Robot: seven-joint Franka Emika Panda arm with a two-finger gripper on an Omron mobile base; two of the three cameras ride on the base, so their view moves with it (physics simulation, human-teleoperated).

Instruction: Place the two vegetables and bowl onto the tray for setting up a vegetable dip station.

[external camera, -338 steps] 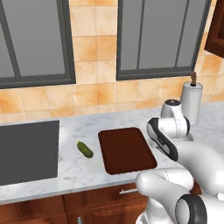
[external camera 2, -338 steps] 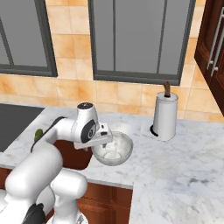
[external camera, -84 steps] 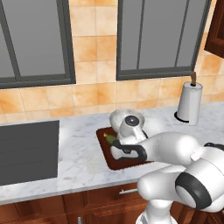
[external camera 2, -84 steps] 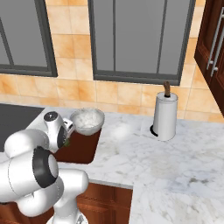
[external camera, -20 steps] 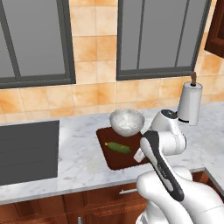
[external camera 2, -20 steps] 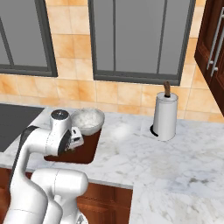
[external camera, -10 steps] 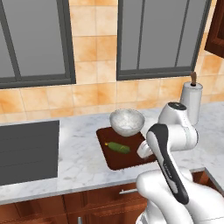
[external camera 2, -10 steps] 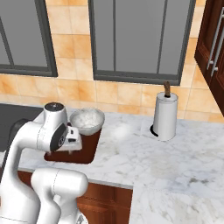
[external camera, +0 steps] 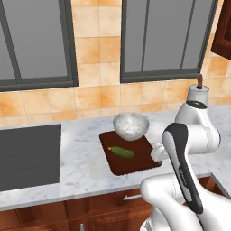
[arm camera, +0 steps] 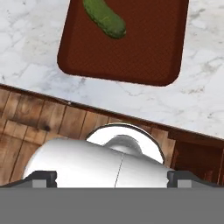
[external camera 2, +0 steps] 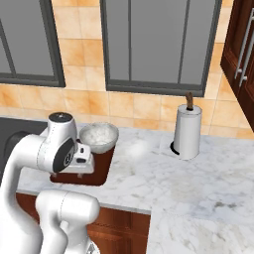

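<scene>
The dark reddish-brown tray lies on the marble counter. On its middle rests the small dark green cucumber. The speckled white-grey bowl stands upright at the tray's far end. My gripper hangs open and empty above the counter's front edge, just off the tray's near right corner, looking down. Its fingertips stand wide apart with nothing between them.
A white paper towel roll on a holder stands at the back right. The dark grey sink lies recessed to the tray's left. Below the counter edge are wooden cabinet fronts. Bare marble spreads to the right.
In the last second my open gripper has drawn back from over the tray toward its right front corner. The cucumber and bowl have stayed put on the tray.
</scene>
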